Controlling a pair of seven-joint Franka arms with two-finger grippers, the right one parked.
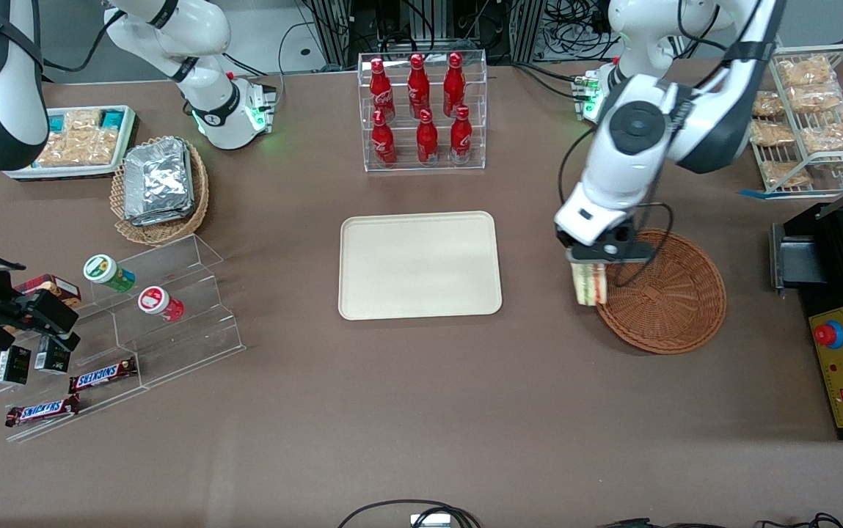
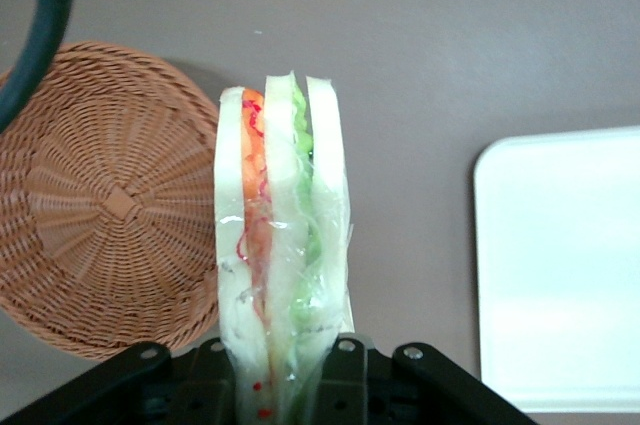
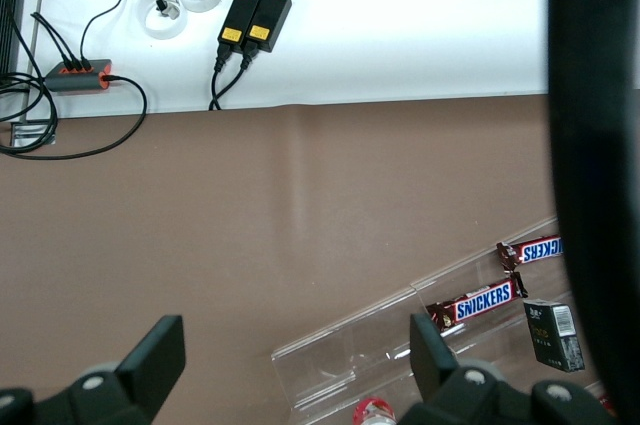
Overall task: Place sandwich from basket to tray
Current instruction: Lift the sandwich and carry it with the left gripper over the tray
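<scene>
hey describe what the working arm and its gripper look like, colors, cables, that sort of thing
The left arm has glossy white rounded shells with dark grey to black joint sections and a round dark cap on one joint. Thin black cables loop down beside its wrist. Its base glows green. The gripper, over the basket's edge, is black beneath a white wrist housing.

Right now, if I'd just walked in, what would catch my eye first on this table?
Probably the gripper holding a wrapped sandwich in the air, at the rim of a brown wicker basket that has nothing in it. Next, the bare cream tray mid-table, with a clear rack of red bottles farther from the front camera than the tray.
</scene>
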